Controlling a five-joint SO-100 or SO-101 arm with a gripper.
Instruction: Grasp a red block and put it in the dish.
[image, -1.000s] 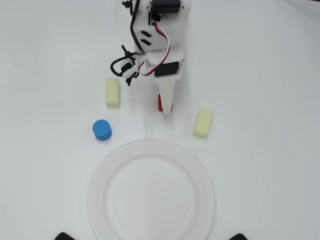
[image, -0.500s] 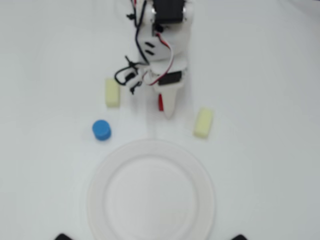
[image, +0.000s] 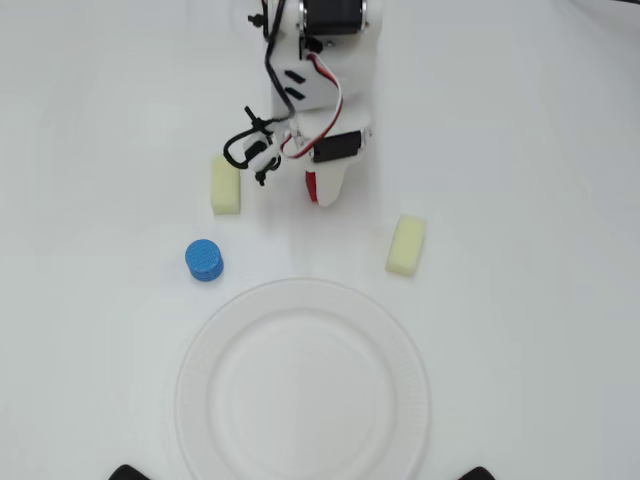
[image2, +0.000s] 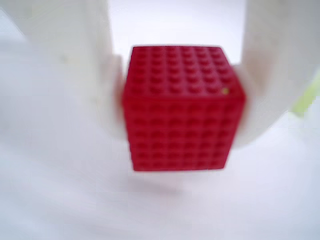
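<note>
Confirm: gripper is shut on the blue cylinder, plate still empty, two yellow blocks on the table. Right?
Not quite. The gripper is shut on the red block, as the wrist view shows; the blue cylinder sits free on the table in the overhead view. The rest holds: the plate is empty, and two yellow blocks lie on the table.

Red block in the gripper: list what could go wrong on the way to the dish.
1. The red block is pinched only on two side faces by the gripper; a jolt might let it slip.
2. The dish lies beyond bare table, so an early release would probably miss it.
3. A pale yellow block beside the gripper could get knocked.
</note>
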